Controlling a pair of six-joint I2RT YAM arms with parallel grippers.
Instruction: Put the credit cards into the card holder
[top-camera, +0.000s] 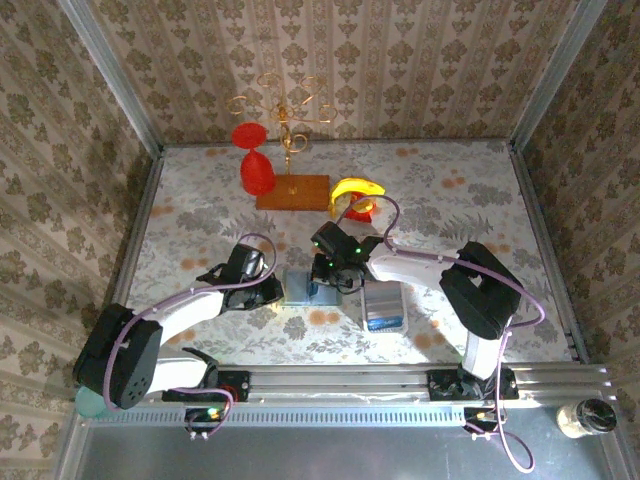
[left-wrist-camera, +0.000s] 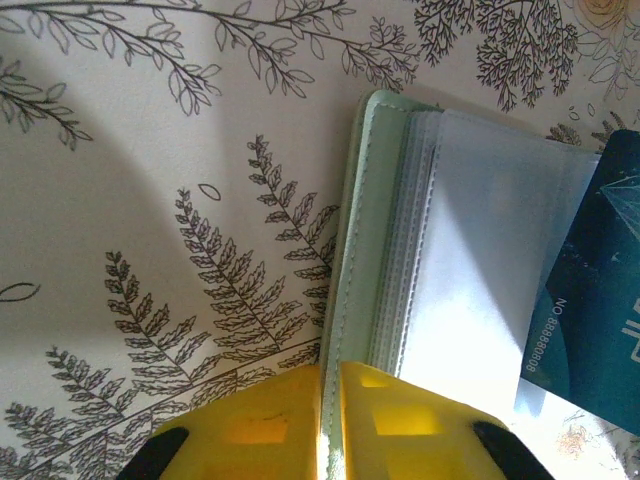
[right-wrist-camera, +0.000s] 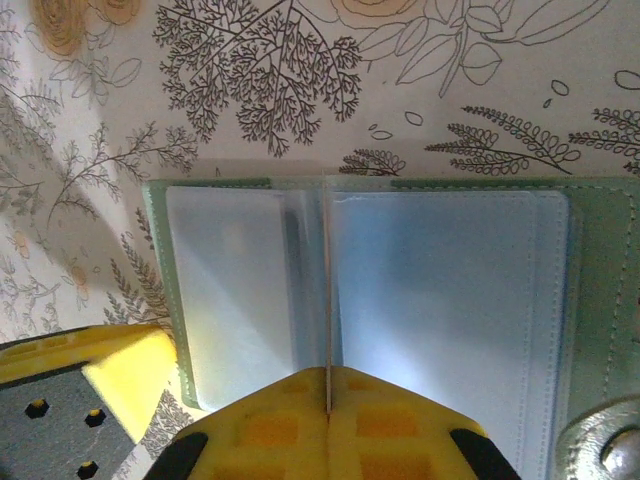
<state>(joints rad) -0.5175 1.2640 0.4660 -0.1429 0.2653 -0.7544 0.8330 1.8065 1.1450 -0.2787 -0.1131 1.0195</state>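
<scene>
The sage-green card holder (top-camera: 297, 290) lies open on the flowered cloth, its clear sleeves facing up (right-wrist-camera: 450, 300). My left gripper (left-wrist-camera: 330, 378) is shut on the edge of its green cover (left-wrist-camera: 350, 250), pinching it between the yellow fingers. My right gripper (right-wrist-camera: 327, 385) is shut on a credit card (right-wrist-camera: 327, 290), seen edge-on as a thin line standing over the sleeves. In the left wrist view that blue card (left-wrist-camera: 590, 320) stands with one corner tucked behind a clear sleeve. Both grippers meet over the holder, the left gripper (top-camera: 272, 290) on its left and the right gripper (top-camera: 325, 280) on its right.
A long white tray (top-camera: 386, 306) with a grey-striped inside lies just right of the holder. Further back stand a red goblet (top-camera: 256, 165), a wooden base with a gold ring stand (top-camera: 292, 190) and a banana (top-camera: 358, 189). A jar (top-camera: 586, 416) sits off the table at bottom right.
</scene>
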